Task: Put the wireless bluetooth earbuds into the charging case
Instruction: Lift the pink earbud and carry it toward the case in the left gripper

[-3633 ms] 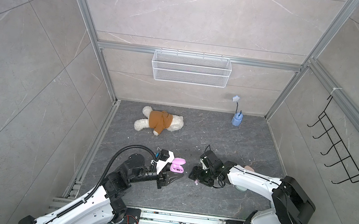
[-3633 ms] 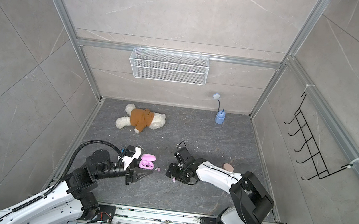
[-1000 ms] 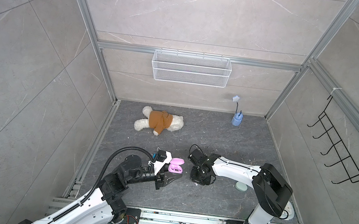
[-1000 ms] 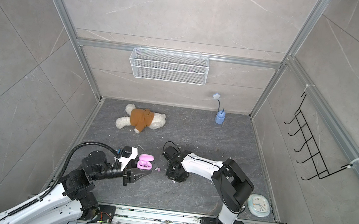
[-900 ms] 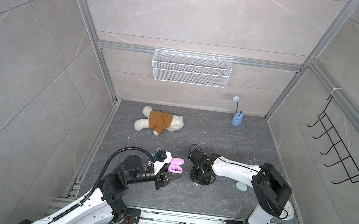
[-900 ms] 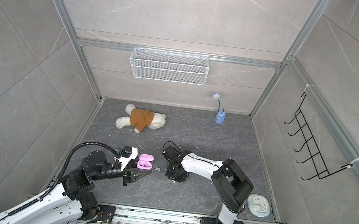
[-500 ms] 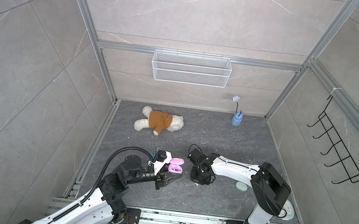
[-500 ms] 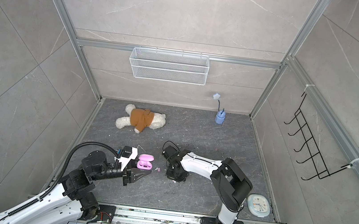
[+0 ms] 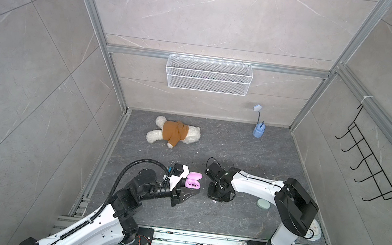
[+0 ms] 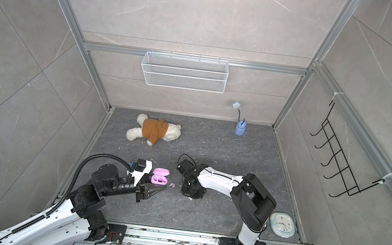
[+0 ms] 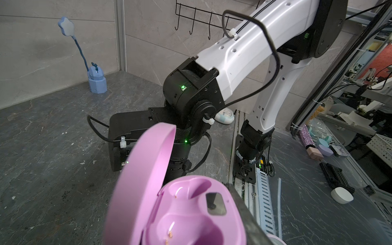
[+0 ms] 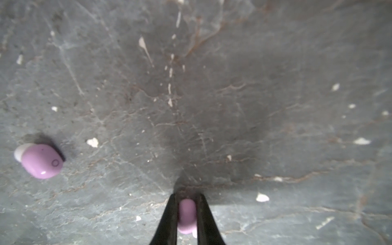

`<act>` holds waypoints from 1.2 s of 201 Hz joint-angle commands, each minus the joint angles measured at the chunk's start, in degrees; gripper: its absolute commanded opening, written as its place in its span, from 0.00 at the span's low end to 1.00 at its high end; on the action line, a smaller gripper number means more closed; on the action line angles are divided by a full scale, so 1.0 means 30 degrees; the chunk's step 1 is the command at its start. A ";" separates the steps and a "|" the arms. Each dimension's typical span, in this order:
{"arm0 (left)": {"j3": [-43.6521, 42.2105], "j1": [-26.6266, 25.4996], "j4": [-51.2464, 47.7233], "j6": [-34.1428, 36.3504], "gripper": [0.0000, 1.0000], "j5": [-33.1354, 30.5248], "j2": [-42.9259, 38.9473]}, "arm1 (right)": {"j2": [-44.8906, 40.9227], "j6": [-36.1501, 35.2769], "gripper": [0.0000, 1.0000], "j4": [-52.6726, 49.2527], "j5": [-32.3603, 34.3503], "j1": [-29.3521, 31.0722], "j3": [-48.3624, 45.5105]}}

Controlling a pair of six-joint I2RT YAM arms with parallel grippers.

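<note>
1. Lower centre of both top views is where the action is. The left gripper [image 9: 190,193] is clamped on the lilac charging case [image 9: 193,180], with the lid [image 11: 144,180] swung wide open.
2. The left wrist view looks straight into the case: both sockets [image 11: 186,188] are bare, gold contacts showing. Nothing is loaded yet. The case is held mouth-up and facing the other arm, which I'd say gives a clear drop-in path.
3. Just right of the case in the top views, the right gripper [image 12: 187,197] points straight down at the slate floor [image 12: 212,106]. Its jaws are pinched together on a lilac earbud [image 12: 186,214]. The grip runs narrowly across the bud's sides, so it should hold on the lift.
4. The second earbud [image 10: 174,185] lies loose on the floor between the case and the right gripper, touching neither.
5. Scattered white specks [image 12: 92,142] of debris lie around. They're decoys, not buds.
6. My call is that the first pick is secured, and the lift and carry to a socket come next. The bud is tiny and smooth, so a slight twist in the fingers could stop it seating.
</note>
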 commanded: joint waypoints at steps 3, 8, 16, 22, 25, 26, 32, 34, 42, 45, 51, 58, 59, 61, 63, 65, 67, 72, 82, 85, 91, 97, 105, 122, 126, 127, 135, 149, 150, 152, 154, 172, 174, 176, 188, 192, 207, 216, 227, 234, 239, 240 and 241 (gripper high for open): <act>0.0209 -0.0046 0.2039 -0.0367 0.31 -0.0163 0.0914 | -0.1774 -0.0382 0.15 0.0128 0.0404 -0.0016 -0.0521; 0.0239 -0.0043 0.2250 -0.0337 0.30 -0.0141 0.1175 | -0.2095 -0.0381 0.15 0.0150 0.0394 -0.0092 -0.0598; 0.0353 -0.0035 0.2548 -0.0277 0.31 -0.0159 0.1544 | -0.2685 -0.0478 0.15 0.0340 0.0298 -0.0224 -0.0784; 0.0417 0.0000 0.2809 -0.0219 0.31 -0.0155 0.1845 | -0.3212 -0.0541 0.16 0.0591 0.0223 -0.0311 -0.0974; 0.0443 0.0015 0.2956 -0.0202 0.30 -0.0155 0.2025 | -0.3448 -0.0554 0.15 0.0730 0.0176 -0.0374 -0.1067; 0.0462 0.0030 0.2993 -0.0190 0.30 -0.0153 0.2073 | -0.3538 -0.0555 0.15 0.0769 0.0152 -0.0391 -0.1116; 0.0549 0.0060 0.3239 -0.0114 0.30 -0.0072 0.2422 | -0.4025 -0.0606 0.15 0.1045 -0.0034 -0.0526 -0.1336; 0.0600 0.0064 0.3288 -0.0074 0.30 -0.0051 0.2504 | -0.4218 -0.0649 0.15 0.1146 -0.0096 -0.0577 -0.1420; 0.0779 0.0115 0.3541 0.0047 0.30 0.0053 0.3028 | -0.4918 -0.0702 0.15 0.1454 -0.0398 -0.0767 -0.1680; 0.0836 0.0139 0.3637 0.0077 0.30 0.0090 0.3216 | -0.5195 -0.0725 0.16 0.1567 -0.0513 -0.0834 -0.1793; 0.0964 0.0222 0.3910 0.0132 0.30 0.0212 0.3598 | -0.5746 -0.0756 0.16 0.1720 -0.0650 -0.0957 -0.1924; 0.1155 0.0304 0.4233 0.0144 0.30 0.0394 0.4030 | -0.6434 -0.0818 0.16 0.1775 -0.0757 -0.1117 -0.2087; 0.1184 0.0336 0.4291 0.0144 0.30 0.0414 0.4116 | -0.6510 -0.0834 0.16 0.1760 -0.0783 -0.1143 -0.2095; 0.1257 0.0367 0.4408 0.0144 0.30 0.0481 0.4239 | -0.6707 -0.0867 0.16 0.1772 -0.0803 -0.1200 -0.2122; 0.1305 0.0427 0.4488 0.0122 0.30 0.0541 0.4380 | -0.6888 -0.0891 0.16 0.1774 -0.0823 -0.1250 -0.2136; 0.1375 0.0441 0.4596 0.0116 0.30 0.0615 0.4503 | -0.7101 -0.0904 0.16 0.1753 -0.0820 -0.1292 -0.2176; 0.1422 0.0504 0.4689 0.0093 0.30 0.0678 0.4599 | -0.7301 -0.0929 0.16 0.1733 -0.0849 -0.1347 -0.2208; 0.1566 0.0611 0.4939 0.0035 0.30 0.0947 0.4934 | -0.7763 -0.0963 0.16 0.1653 -0.0893 -0.1492 -0.2238; 0.1909 0.0911 0.5421 -0.0047 0.30 0.1414 0.5626 | -0.8771 -0.1117 0.16 0.1520 -0.1019 -0.1767 -0.2303; 0.2003 0.0989 0.5578 -0.0074 0.30 0.1531 0.5823 | -0.9075 -0.1161 0.16 0.1472 -0.1066 -0.1849 -0.2306; 0.2180 0.1207 0.5863 -0.0109 0.30 0.1795 0.6212 | -0.9617 -0.1276 0.16 0.1306 -0.1117 -0.2037 -0.2281; 0.2374 0.1365 0.6197 -0.0120 0.30 0.2095 0.6617 | -1.0170 -0.1414 0.16 0.1196 -0.1208 -0.2201 -0.2249; 0.2633 0.1561 0.6552 -0.0070 0.30 0.2437 0.7205 | -1.0873 -0.1564 0.16 0.1055 -0.1303 -0.2455 -0.2248; 0.3241 0.1917 0.7410 -0.0051 0.30 0.3123 0.8424 | -1.2104 -0.1740 0.16 0.0978 -0.1858 -0.3164 -0.2278; 0.3381 0.1955 0.7626 -0.0059 0.30 0.3283 0.8712 | -1.2329 -0.1782 0.16 0.0960 -0.2007 -0.3332 -0.2252; 0.3410 0.1967 0.7658 -0.0060 0.30 0.3309 0.8771 | -1.2402 -0.1799 0.16 0.0957 -0.2038 -0.3379 -0.2250; 0.3656 0.1974 0.8023 -0.0061 0.30 0.3539 0.9223 | -1.2819 -0.1949 0.16 0.0872 -0.2287 -0.3692 -0.2081; 0.3976 0.1952 0.8774 0.0023 0.30 0.3879 0.9910 | -1.3463 -0.2299 0.16 0.0605 -0.2695 -0.4150 -0.1565; 0.3986 0.1951 0.8832 0.0025 0.30 0.3900 0.9941 | -1.3497 -0.2321 0.16 0.0590 -0.2705 -0.4169 -0.1511; 0.4008 0.1958 0.8905 0.0041 0.30 0.3960 1.0031 | -1.3573 -0.2375 0.16 0.0519 -0.2748 -0.4241 -0.1420; 0.4043 0.1952 0.9026 0.0038 0.30 0.4011 1.0112 | -1.3643 -0.2410 0.16 0.0480 -0.2796 -0.4252 -0.1309; 0.4323 0.1964 0.9636 0.0170 0.30 0.4427 1.0725 | -1.4248 -0.2991 0.16 0.0250 -0.3179 -0.4558 -0.0242; 0.4378 0.1954 0.9648 0.0216 0.29 0.4487 1.0791 | -1.4303 -0.3077 0.16 0.0237 -0.3240 -0.4536 -0.0114; 0.4414 0.1951 0.9666 0.0250 0.29 0.4539 1.0852 | -1.4353 -0.3149 0.16 0.0226 -0.3278 -0.4582 -0.0001; 0.4657 0.1927 0.9943 0.0348 0.29 0.4903 1.1197 | -1.4637 -0.3658 0.16 0.0102 -0.3566 -0.4597 0.0805; 0.4704 0.1949 1.0088 0.0298 0.29 0.5000 1.1300 | -1.4720 -0.3784 0.16 0.0092 -0.3642 -0.4605 0.1053; 0.4920 0.1905 1.0932 -0.0068 0.29 0.5433 1.1752 | -1.4936 -0.4248 0.16 0.0169 -0.4196 -0.4603 0.1876; 0.5060 0.1863 1.1496 -0.0370 0.29 0.5668 1.2010 | -1.4980 -0.4467 0.16 0.0189 -0.4537 -0.4617 0.2336; 0.5188 0.1734 1.2188 -0.0680 0.29 0.5977 1.2279 | -1.4998 -0.4641 0.16 0.0243 -0.4983 -0.4599 0.2802; 0.5295 0.1652 1.2521 -0.0842 0.29 0.6229 1.2425 | -1.4995 -0.4683 0.16 0.0293 -0.5199 -0.4574 0.3058; 0.5382 0.1593 1.2725 -0.0938 0.29 0.6374 1.2545 | -1.5011 -0.4702 0.16 0.0357 -0.5396 -0.4600 0.3177; 0.5392 0.1581 1.2771 -0.0939 0.29 0.6407 1.2548 | -1.5003 -0.4680 0.16 0.0392 -0.5461 -0.4599 0.3204; 0.5412 0.1561 1.2808 -0.0969 0.29 0.6439 1.2579 | -1.4999 -0.4684 0.16 0.0439 -0.5508 -0.4598 0.3232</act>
